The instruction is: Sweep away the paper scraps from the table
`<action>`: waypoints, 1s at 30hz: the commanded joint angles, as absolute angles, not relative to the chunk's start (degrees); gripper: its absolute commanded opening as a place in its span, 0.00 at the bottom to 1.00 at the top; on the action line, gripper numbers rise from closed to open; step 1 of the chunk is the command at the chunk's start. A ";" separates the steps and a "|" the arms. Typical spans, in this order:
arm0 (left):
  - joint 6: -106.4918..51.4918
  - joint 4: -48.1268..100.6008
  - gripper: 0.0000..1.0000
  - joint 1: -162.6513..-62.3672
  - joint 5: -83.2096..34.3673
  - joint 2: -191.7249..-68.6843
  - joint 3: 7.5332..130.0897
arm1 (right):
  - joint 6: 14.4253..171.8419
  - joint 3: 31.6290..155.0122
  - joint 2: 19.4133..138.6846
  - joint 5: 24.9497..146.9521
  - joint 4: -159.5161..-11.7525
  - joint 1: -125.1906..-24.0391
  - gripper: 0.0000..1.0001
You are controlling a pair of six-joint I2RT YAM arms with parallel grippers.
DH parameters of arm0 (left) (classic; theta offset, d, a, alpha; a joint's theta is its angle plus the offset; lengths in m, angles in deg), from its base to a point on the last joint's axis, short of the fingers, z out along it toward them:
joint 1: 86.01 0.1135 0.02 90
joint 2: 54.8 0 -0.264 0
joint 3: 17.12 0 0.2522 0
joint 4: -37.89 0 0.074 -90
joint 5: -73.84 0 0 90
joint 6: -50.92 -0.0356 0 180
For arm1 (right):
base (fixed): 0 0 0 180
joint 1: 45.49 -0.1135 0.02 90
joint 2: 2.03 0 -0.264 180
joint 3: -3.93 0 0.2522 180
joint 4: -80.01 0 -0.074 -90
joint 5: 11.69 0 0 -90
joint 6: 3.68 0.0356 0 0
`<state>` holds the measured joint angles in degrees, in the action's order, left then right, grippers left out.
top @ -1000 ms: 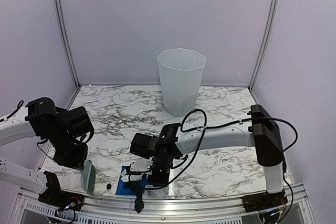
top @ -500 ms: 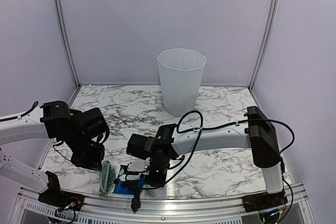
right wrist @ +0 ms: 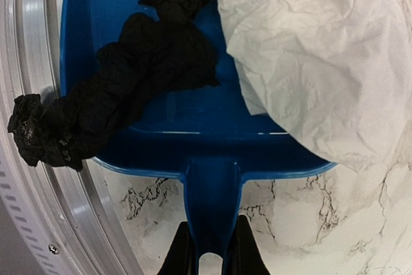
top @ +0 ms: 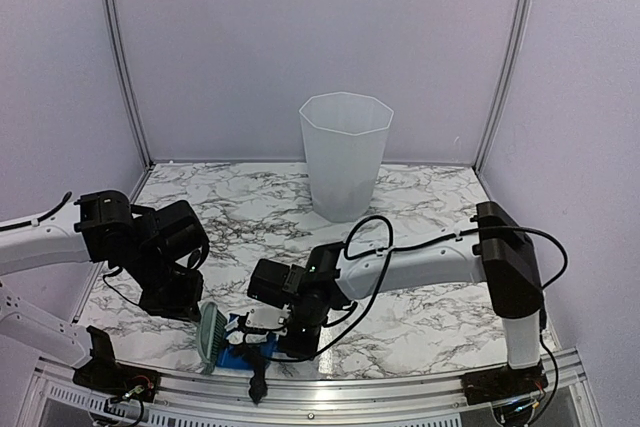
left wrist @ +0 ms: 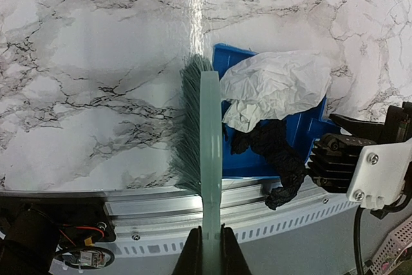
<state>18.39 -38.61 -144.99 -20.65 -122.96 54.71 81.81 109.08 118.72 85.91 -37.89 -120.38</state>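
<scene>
At the near edge of the table point(left wrist: 96, 43), a little left of centre, the two arms meet over a blue plastic dustpan point(right wrist: 212, 114). The right gripper point(right wrist: 209, 252) is clamped on the dustpan's stubby handle, one finger pressed to each side of it, and the pan lies flat on the marble with its open mouth turned toward the left arm. The left gripper point(left wrist: 210, 256) is closed tight on the handle of a pale green hand brush point(left wrist: 210, 133). The brush stands on edge right at the pan's mouth, its back against the blue lip and its bristles splayed to the side away from the pan.

The paper scraps point(right wrist: 148, 62) in view are black, twisted, wrinkly strips, and they lie inside the pan near its back wall. One long strip trails over the pan's side rim and out onto the metal front edge point(left wrist: 148, 207) of the table, so its far end is off the marble and outside the pan. A large piece of white crumpled paper point(right wrist: 309, 62) fills the rest of the pan (it spills over the pan's far side onto the tabletop, touching the black strips on one side). From the left wrist view the white paper sits just beside the brush.

Well behind all this, near the back wall, a tall translucent white bin point(top: 345, 152) stands upright on the table.
</scene>
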 commanded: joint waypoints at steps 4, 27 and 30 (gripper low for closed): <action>17.39 -39.66 0.00 -145.27 -17.70 -122.89 54.45 | 84.25 102.77 114.98 83.13 -41.66 -120.18 0.00; 13.21 -39.43 0.00 -145.25 -14.11 -130.40 67.01 | 92.50 100.42 110.53 80.05 -50.17 -116.59 0.00; 13.30 -39.48 0.00 -145.25 -13.43 -129.65 67.96 | 93.66 98.35 109.28 79.31 -51.70 -116.59 0.00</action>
